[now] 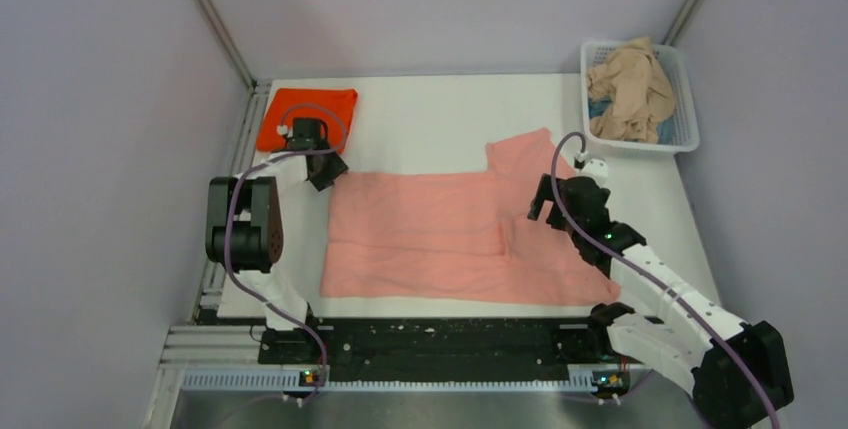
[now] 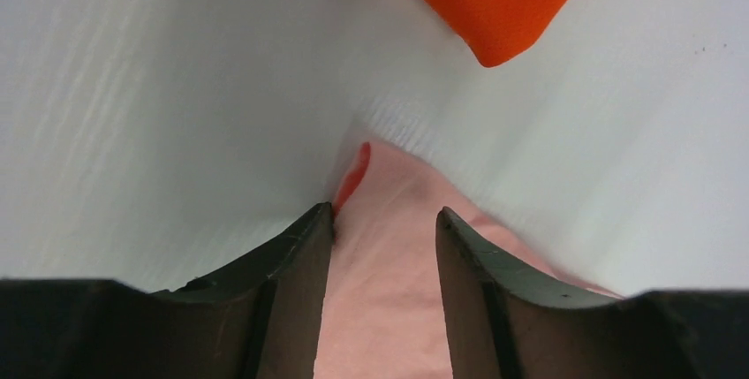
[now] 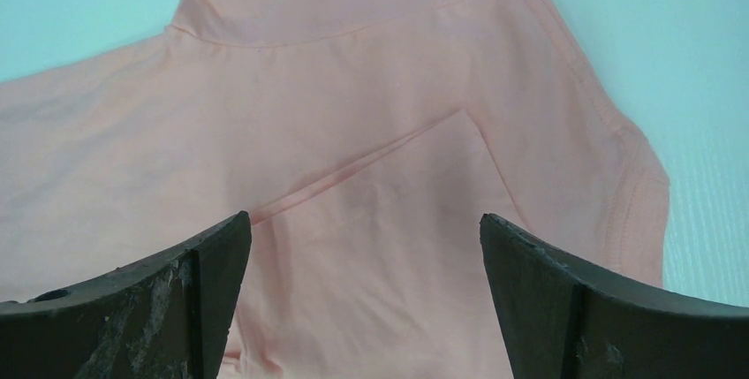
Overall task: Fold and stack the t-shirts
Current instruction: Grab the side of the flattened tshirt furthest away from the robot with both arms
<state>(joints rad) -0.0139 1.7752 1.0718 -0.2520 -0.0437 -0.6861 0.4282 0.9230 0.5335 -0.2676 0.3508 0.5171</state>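
The salmon-pink t-shirt is lying spread on the white table. The left gripper is straddling its far-left corner, jaws partly apart. The right gripper is hovering wide open over its right end.

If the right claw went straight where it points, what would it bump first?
Probably the salmon-pink t-shirt: the right gripper points open at its folded sleeve area, though how near is unclear.

White table under pink tee, orange tee, basket.
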